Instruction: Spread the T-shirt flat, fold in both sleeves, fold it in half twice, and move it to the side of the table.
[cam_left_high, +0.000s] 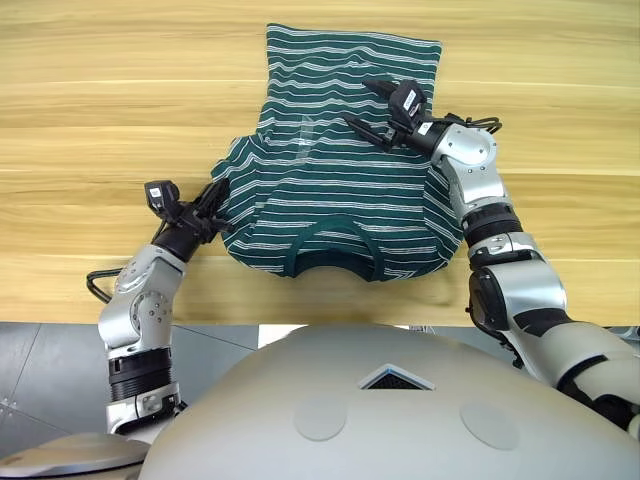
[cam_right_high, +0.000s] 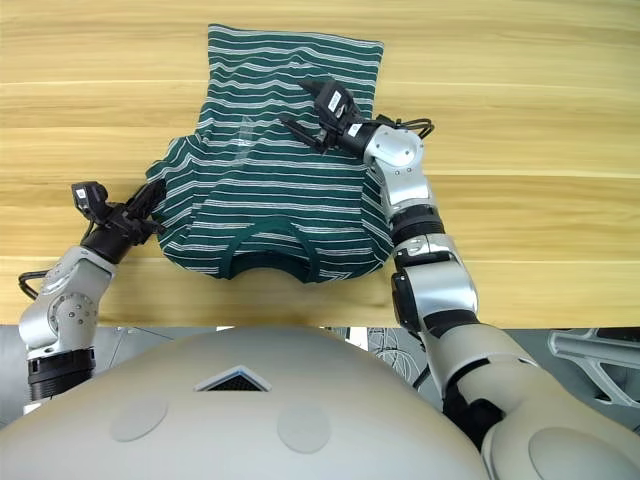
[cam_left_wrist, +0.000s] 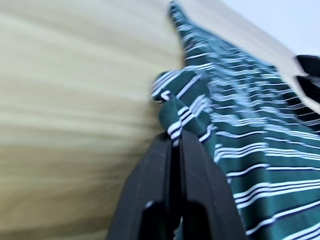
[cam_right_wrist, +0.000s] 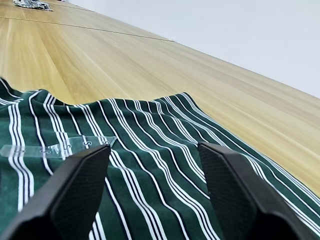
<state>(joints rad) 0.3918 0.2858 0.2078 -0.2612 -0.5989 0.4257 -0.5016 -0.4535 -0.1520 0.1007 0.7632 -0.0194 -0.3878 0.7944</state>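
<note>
Two end effectors are working on the green, white-striped T-shirt (cam_left_high: 330, 190), which is lying with its collar toward the robot in the middle of the pale wooden counter (cam_left_high: 90, 110). The left end effector (cam_left_high: 212, 212) is pinching a bunched fold of the sleeve (cam_left_wrist: 182, 107) at the shirt's left edge, its fingers closed tight on the cloth. The right end effector (cam_left_high: 358, 103) is hovering over the far right part of the shirt, fingers spread wide and gripping nothing, near a clear sticker strip (cam_right_wrist: 55, 147). Folding in this sleeve seems to be the step in hand. Doing it well likely means carrying the sleeve inward low and evenly while the free end effector is pinning the body, since the soft, thin knit is wrinkling readily on the smooth wood.
</note>
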